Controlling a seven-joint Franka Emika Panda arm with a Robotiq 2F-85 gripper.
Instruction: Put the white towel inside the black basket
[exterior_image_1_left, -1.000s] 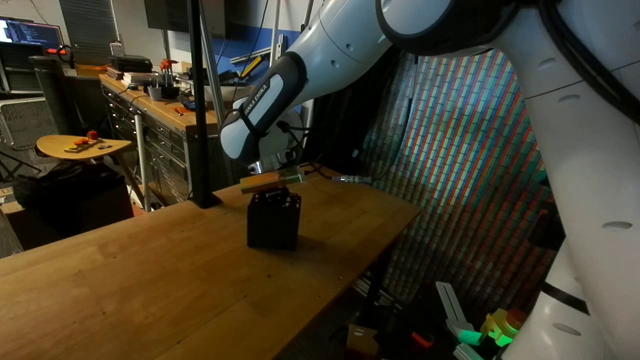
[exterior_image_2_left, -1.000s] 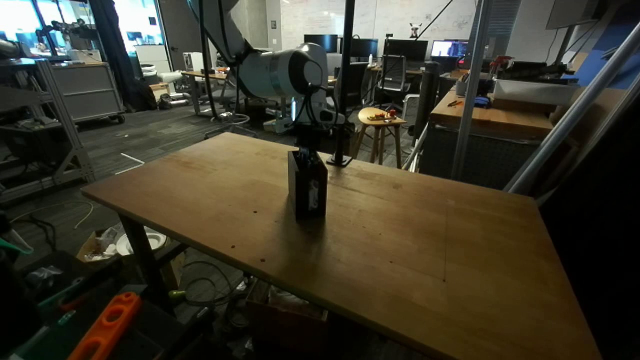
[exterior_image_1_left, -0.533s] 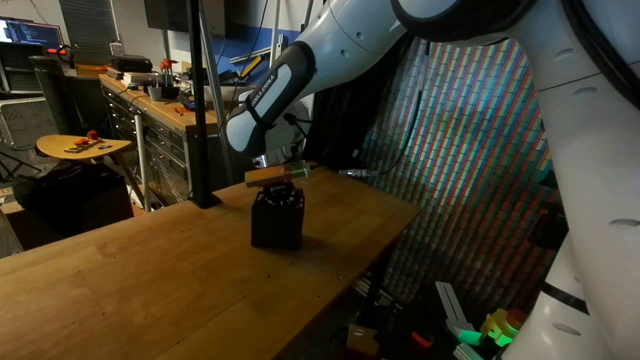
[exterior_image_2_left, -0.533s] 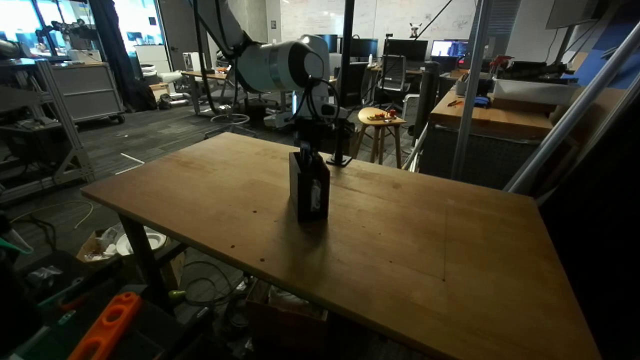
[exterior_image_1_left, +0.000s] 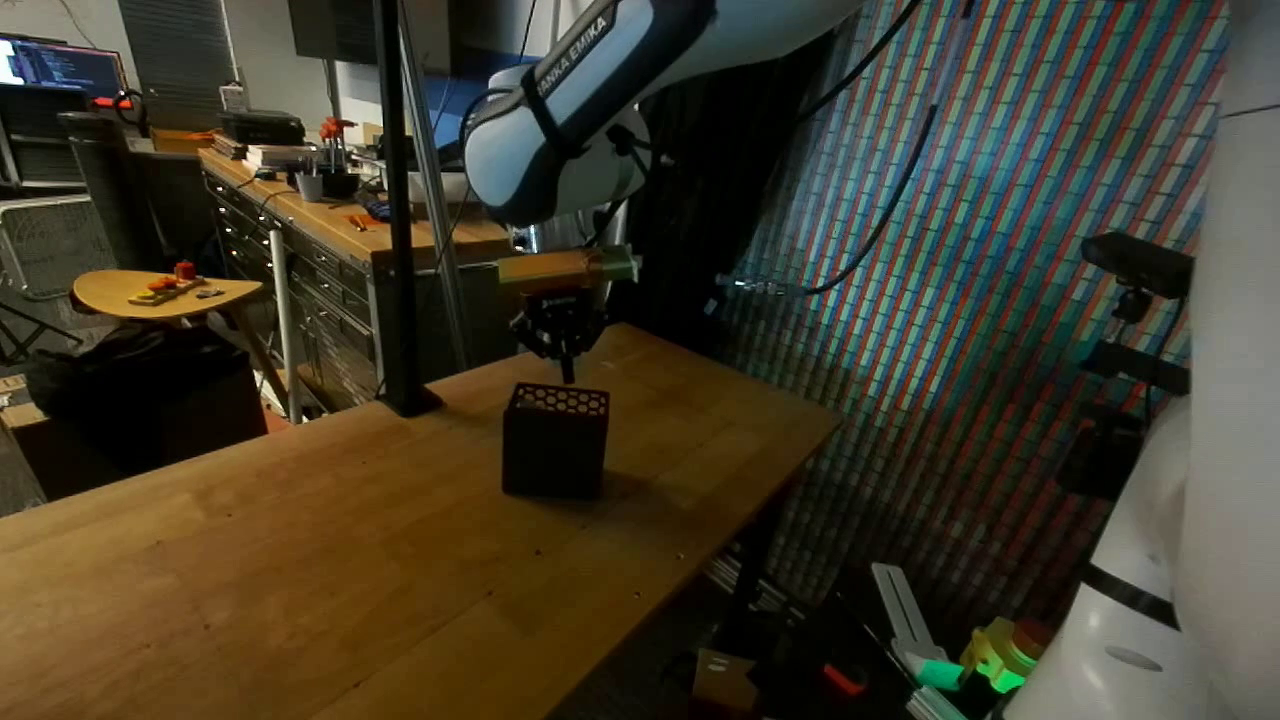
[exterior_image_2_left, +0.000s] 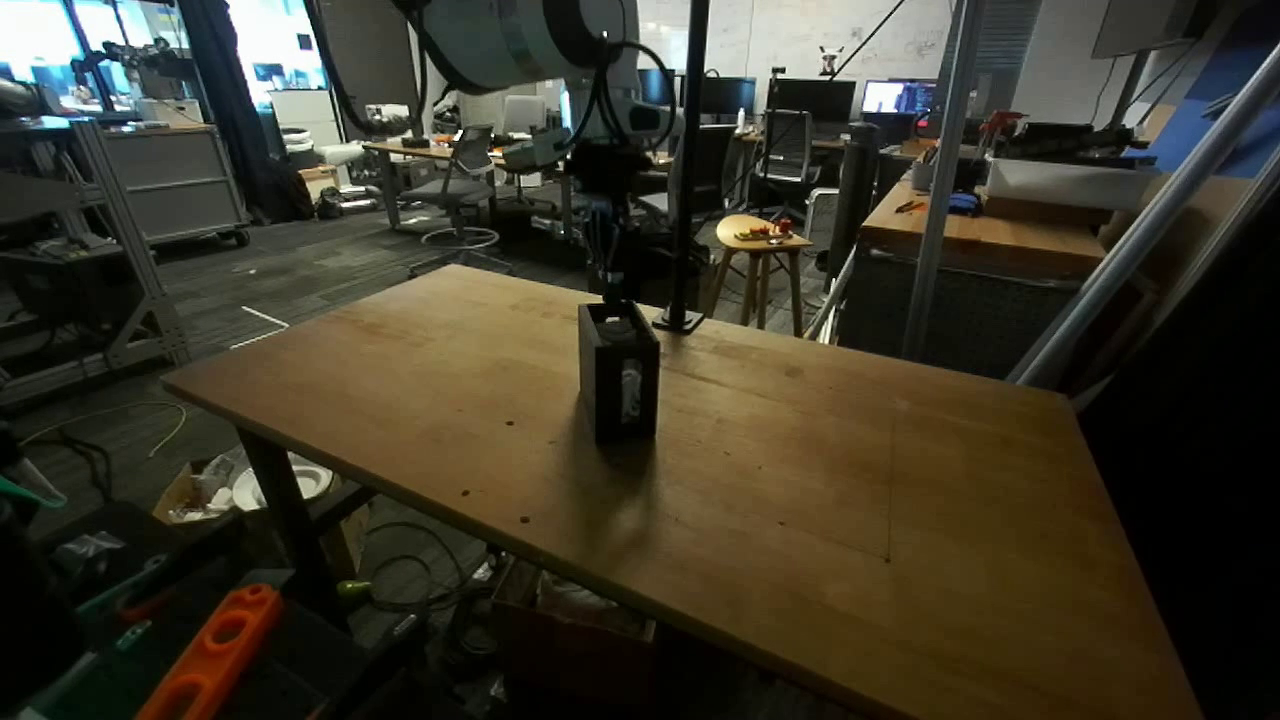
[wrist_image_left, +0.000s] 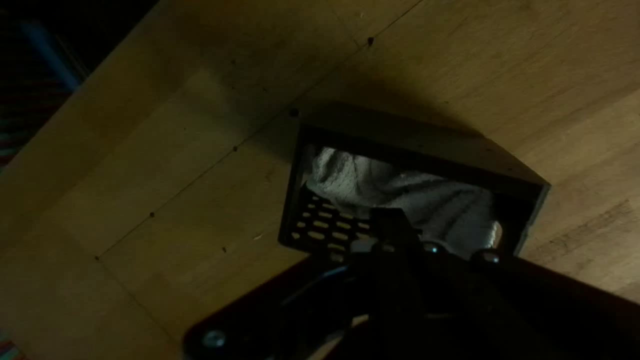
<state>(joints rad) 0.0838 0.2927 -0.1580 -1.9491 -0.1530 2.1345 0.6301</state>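
a: in the wrist view, where is the towel (wrist_image_left: 380, 185)?

b: inside the basket (wrist_image_left: 415, 137), rumpled over most of its length, some of the holed inside bare beside it. grey-white in poor light. near edge hidden.

a: how would it handle?

b: likely light, limp, soft; nothing to break. surface looks fuzzy, so little slip expected. folds should squash under a pinch and sag once lifted.

a: best hold, if it had to come out?

b: a raised fold near the middle, several layers deep, clear of the walls. a thin pinch at an edge might pull loose or catch on the rim.

a: in an exterior view, the gripper (exterior_image_1_left: 567, 373)?

b: hangs just above the basket's mouth, closed on itself, no cloth held. basket upright on the table (exterior_image_1_left: 350, 560); towel hard to make out from there.

a: and in an exterior view, the pale patch (exterior_image_2_left: 631, 392)?

b: shows through the basket's end wall; probably towel close behind it, though too small to be sure. gripper above the basket there too, dark on dark.
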